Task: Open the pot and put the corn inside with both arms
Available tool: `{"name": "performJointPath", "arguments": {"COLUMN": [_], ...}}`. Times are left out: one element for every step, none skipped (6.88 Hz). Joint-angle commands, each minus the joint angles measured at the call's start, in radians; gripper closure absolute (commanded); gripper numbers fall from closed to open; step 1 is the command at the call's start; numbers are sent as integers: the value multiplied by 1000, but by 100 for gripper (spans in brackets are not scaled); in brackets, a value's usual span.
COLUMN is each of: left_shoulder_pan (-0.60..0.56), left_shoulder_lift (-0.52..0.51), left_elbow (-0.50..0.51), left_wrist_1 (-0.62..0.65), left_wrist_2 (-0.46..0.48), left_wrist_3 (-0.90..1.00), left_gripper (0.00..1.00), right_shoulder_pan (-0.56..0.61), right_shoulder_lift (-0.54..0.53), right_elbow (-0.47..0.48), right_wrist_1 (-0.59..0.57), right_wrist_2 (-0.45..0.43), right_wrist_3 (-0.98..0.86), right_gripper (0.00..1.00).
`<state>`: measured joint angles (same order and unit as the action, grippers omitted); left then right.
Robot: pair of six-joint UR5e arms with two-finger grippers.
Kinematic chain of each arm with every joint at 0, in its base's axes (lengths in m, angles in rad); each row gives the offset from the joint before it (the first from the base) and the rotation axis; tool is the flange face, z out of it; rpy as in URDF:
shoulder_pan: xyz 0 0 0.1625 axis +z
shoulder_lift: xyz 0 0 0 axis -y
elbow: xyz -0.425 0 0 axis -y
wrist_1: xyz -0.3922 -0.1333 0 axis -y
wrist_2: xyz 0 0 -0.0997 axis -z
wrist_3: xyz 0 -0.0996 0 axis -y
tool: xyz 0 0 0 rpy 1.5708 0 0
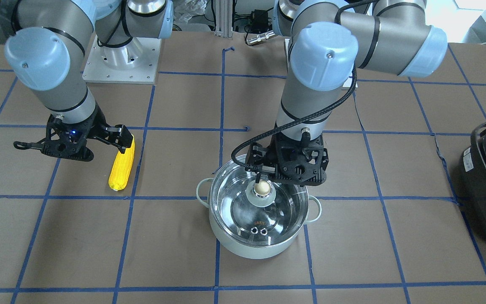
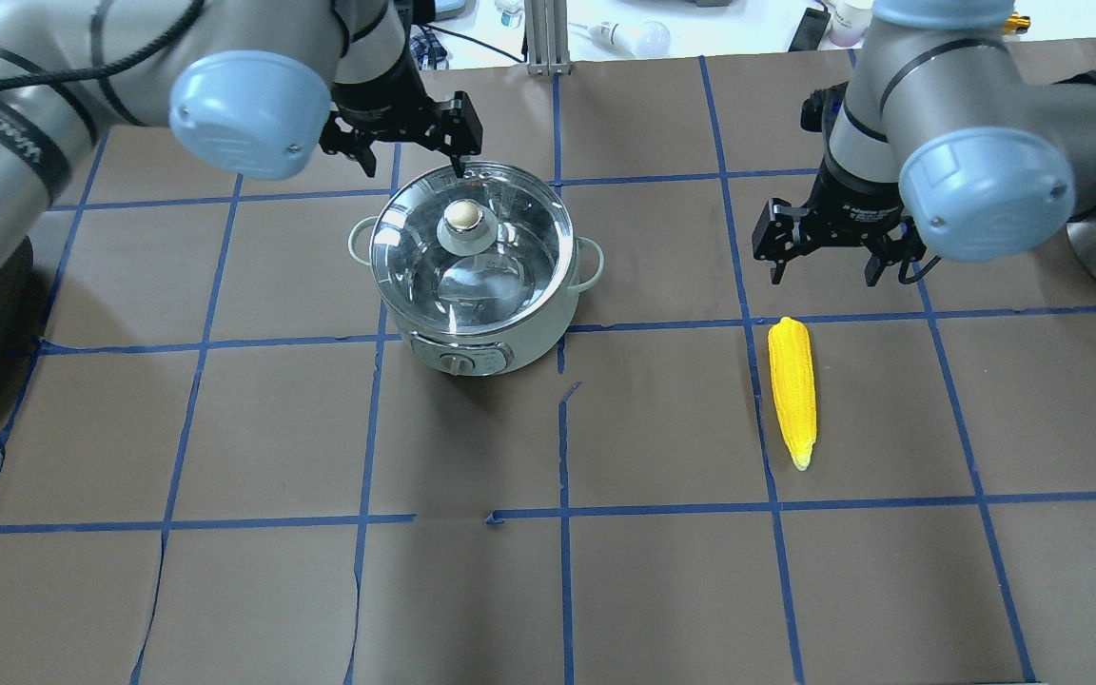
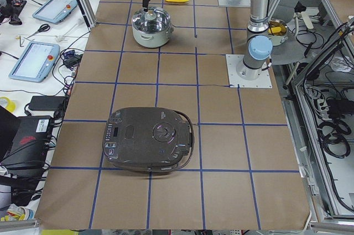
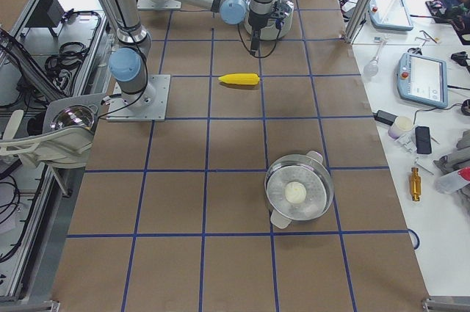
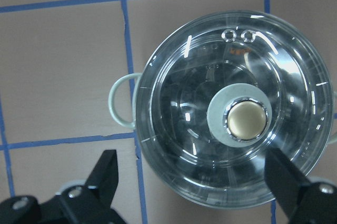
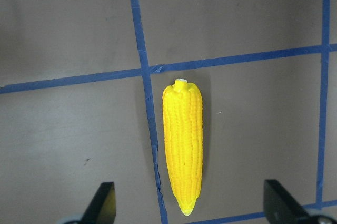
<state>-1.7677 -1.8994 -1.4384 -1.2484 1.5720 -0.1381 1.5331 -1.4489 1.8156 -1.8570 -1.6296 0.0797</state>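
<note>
A: Am noting the pot [image 2: 529, 342] wall showing smooth, glossy pale enamel; the lid [image 5: 179, 108] is reading as clear glass, glinting.
B: The knob [image 5: 246, 121] is showing a dull cream colour. The corn [image 6: 182, 145] is looking bumpy, plastic, slightly glossy.
A: The table [image 2: 662, 428] is wearing matt brown paper; blue tape [image 2: 567, 590] is wrinkling in places.

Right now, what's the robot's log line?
round mint-white pot: glass lid on; yellow corn cob: on brown table; left end effector: open, near pot; right end effector: open, near corn
</note>
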Motion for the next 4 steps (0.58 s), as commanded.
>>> {"name": "performJointPath", "arguments": {"left_shoulder_pan": [-29,-42,-42,-42], "left_shoulder_lift": [-56,-58,-61,-64], "left_elbow": [-11,-10,-13,-19], "left_wrist_1": [50,47,44,38], "left_wrist_2": [-7,-6,0,-3], "left_wrist_3": [-61,-61,-61,-57], "left_gripper": [0,0,0,1], "right_shoulder_pan": [-30,-69,-94,-93], "right_shoulder_lift": [19,25,36,62], "right_elbow": [196,276,319,323], "right_wrist_1": [-223,-304,-323,-350], "right_wrist_2": [4,11,23,28], "right_wrist_3": [2,-11,-15,-15], "right_gripper": [0,0,0,0]}}
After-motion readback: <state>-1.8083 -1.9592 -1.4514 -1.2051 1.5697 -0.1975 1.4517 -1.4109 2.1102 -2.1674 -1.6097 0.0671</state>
